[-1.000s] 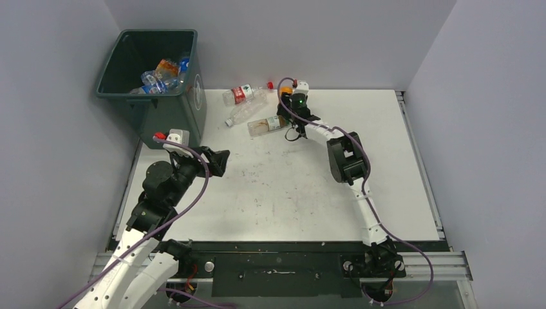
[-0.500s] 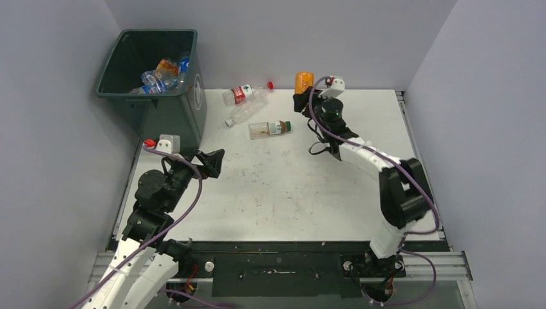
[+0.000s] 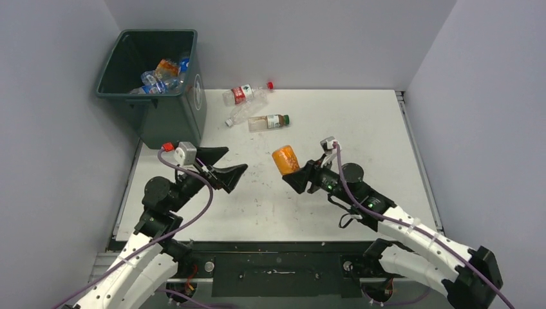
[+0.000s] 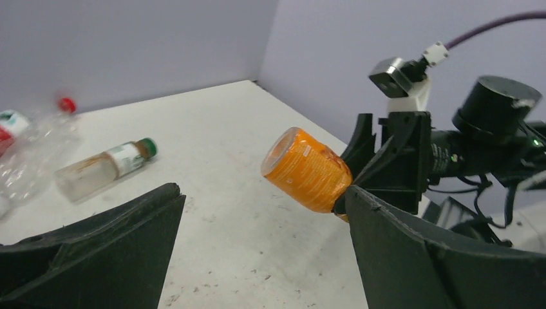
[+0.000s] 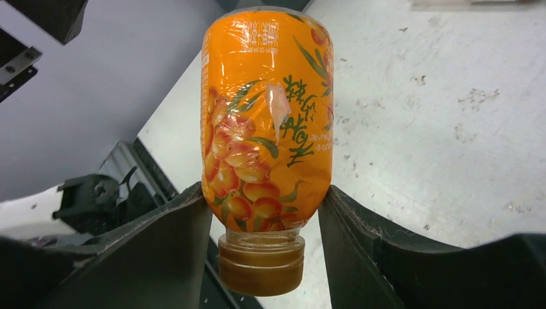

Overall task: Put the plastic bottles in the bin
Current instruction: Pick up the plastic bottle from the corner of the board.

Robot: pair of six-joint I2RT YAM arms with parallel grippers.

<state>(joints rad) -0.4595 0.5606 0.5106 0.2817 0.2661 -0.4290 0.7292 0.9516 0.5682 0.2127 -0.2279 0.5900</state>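
Because the bin (image 3: 170,122) stands at the far left corner of the tabletop (image 3: 360,129), well apart from the right arm's side, the orange bottle (image 3: 285,159) appears to be on offer for a handover rather than a direct drop. The right gripper (image 3: 296,175) clamps it at a middling width. Its two fingers press the labelled body just above the shoulder, with the amber cap toward the wrist and the flat base pointing out to the left. The bottle hangs clear of the surface, over the middle of the tabletop and somewhat toward the near edge.

The left gripper (image 3: 235,159) faces it with its jaws spread wide and nothing between them. It is near the bottle's base but not touching it. My reading is that this spread leaves room for the fat body to pass between the fingers.

The bin is open-topped and holds a heap of bottles (image 3: 161,76), clear and orange ones with blue labels among them, lying against its right wall.

Three more lie close together near the far edge, left of its middle. They are a red-labelled clear bottle (image 3: 244,94), a plain clear bottle (image 3: 244,112) and a small green-capped bottle (image 3: 269,121).
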